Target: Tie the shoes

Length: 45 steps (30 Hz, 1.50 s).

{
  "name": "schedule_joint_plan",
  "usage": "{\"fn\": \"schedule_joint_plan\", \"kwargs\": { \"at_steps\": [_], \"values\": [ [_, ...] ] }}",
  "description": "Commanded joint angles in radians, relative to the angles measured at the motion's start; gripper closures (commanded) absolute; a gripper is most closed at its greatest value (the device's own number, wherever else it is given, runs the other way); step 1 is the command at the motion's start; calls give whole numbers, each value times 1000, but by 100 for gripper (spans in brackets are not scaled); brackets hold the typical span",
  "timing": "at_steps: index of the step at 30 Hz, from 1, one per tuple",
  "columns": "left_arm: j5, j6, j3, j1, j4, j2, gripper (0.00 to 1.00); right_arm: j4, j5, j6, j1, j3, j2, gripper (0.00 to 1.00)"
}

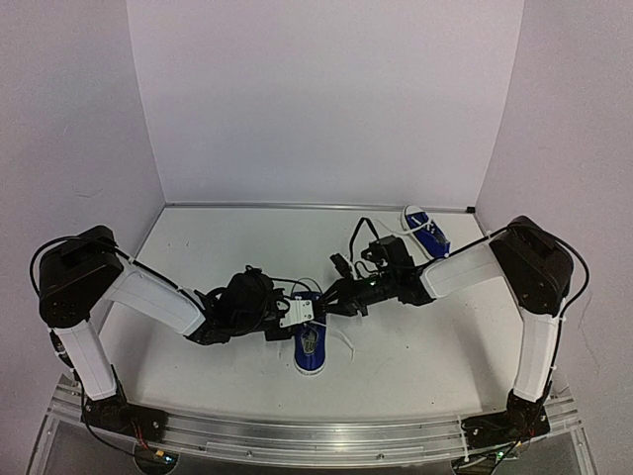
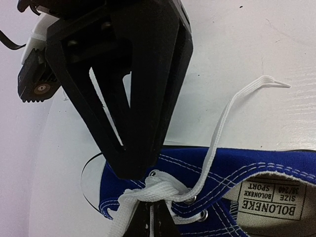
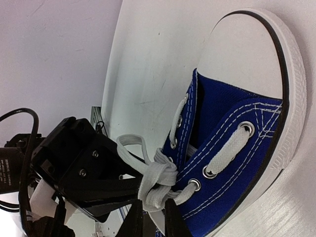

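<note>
Left gripper (image 2: pixel 150 221): we found it closed, its tips down at the knot (image 3: pixel 158 180) over the tongue of the near shoe (image 1: pixel 310 348). It seemed to pinch the lace (image 2: pixel 222 123) there, though its own camera gave us only a sliver of white between the dark fingers.
Right gripper (image 3: pixel 150 222): we saw its fingers parted a little, with a narrow gap between them. The knot lay just above that gap, and the tips faced the left gripper from the opposite side, close together.
Lace end: white and flat. One free end ran from the knot out across the table (image 1: pixel 227 247) and lay loose, its tip apart from both grippers.
Near shoe: blue canvas with a white toe cap (image 3: pixel 242 54) and metal eyelets (image 3: pixel 210 173). It lay on the table between the two arms, towards the near edge.
Far shoe (image 1: pixel 425 233): it sat near the back right corner, well apart from both grippers.
Tag (image 2: pixel 276 197): sewn inside the near shoe. We read "BOLONEKE SPORT" and "SIZE", upside down in the left wrist view; the digits beside them were too small for us to trust.
</note>
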Motion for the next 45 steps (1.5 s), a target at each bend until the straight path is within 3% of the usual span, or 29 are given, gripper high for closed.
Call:
{"fn": "schedule_joint_plan", "kwargs": {
  "at_steps": [1, 35, 45],
  "values": [
    [-5, 7, 7, -4, 3, -19, 97, 10, -16, 2, -2, 27, 21, 79],
    [8, 5, 40, -5, 38, 24, 100, 20, -53, 27, 15, 50, 80, 85],
    [9, 6, 34, -5, 40, 23, 100, 27, -45, 26, 9, 28, 23, 85]
  ]
}}
